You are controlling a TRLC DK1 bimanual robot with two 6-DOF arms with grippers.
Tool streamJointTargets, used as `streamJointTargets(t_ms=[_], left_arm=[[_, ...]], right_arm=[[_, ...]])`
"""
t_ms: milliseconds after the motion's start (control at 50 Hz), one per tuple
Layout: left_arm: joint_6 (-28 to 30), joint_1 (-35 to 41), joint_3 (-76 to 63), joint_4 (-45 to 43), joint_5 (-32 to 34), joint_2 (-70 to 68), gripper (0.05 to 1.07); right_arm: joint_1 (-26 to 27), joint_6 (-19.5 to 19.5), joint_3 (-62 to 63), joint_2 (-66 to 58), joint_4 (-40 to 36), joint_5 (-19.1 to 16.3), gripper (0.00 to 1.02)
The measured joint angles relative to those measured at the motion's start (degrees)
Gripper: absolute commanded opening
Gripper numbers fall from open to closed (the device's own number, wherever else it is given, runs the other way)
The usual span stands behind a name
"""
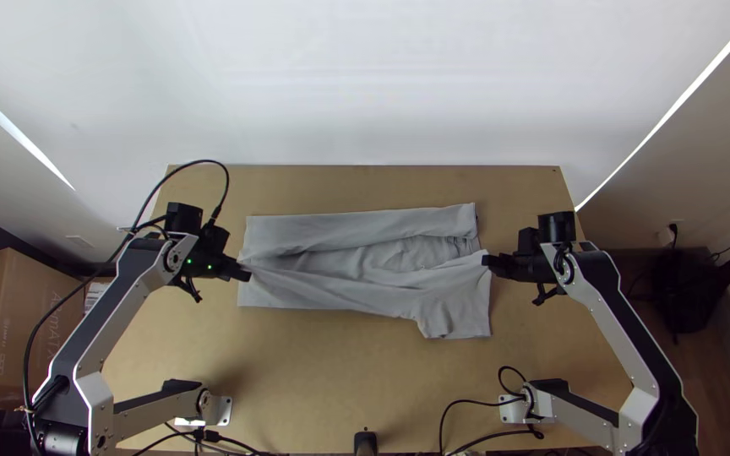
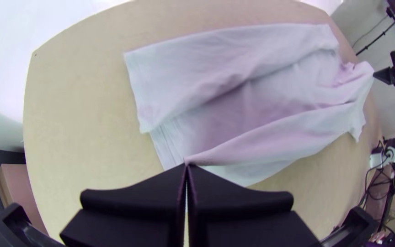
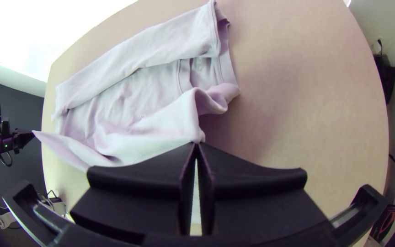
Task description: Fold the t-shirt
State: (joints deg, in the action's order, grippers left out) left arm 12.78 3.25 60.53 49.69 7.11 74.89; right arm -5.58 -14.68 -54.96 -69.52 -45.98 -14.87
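Left pincer point(image 2: 186, 165) and right pincer point(image 3: 196, 143) each pinch one end of the near flap of the shirt point(image 1: 365, 274) on the worktop point(image 1: 331, 371); second side fold likely in hand, next: lay flap evenly inward.

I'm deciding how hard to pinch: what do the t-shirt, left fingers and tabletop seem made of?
T-shirt: soft matte grey fabric, possibly cotton; loose folds and seam lines show.
Left fingers: matte black, likely plastic or rubber; no metallic glint.
Tabletop: wood or wood-look board, by its even light-brown colour; finish looks smooth and dull.
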Motion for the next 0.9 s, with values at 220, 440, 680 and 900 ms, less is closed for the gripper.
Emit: streamJointTargets(t_ms=[220,440,680,900], left_arm=[[-2.2,-2.1,4.6,-2.5,0.4,3.3,0.08],[-4.0,-3.0,8.0,-6.1,1.5,6.5,0.08],[-5.4,-3.4,11.6,-7.9,1.5,11.4,0.08],[-6.8,-4.9,14.8,-8.3,1.5,17.3,0.08]], right_arm=[[0.1,0.4,-4.9,-5.0,0.4,0.0,0.02],[0.1,1.5,-11.5,-12.0,1.3,0.5,0.02],[0.1,1.5,-21.2,-21.4,2.0,0.5,0.02],[0.5,1.6,-30.0,-30.0,2.2,0.5,0.02]])
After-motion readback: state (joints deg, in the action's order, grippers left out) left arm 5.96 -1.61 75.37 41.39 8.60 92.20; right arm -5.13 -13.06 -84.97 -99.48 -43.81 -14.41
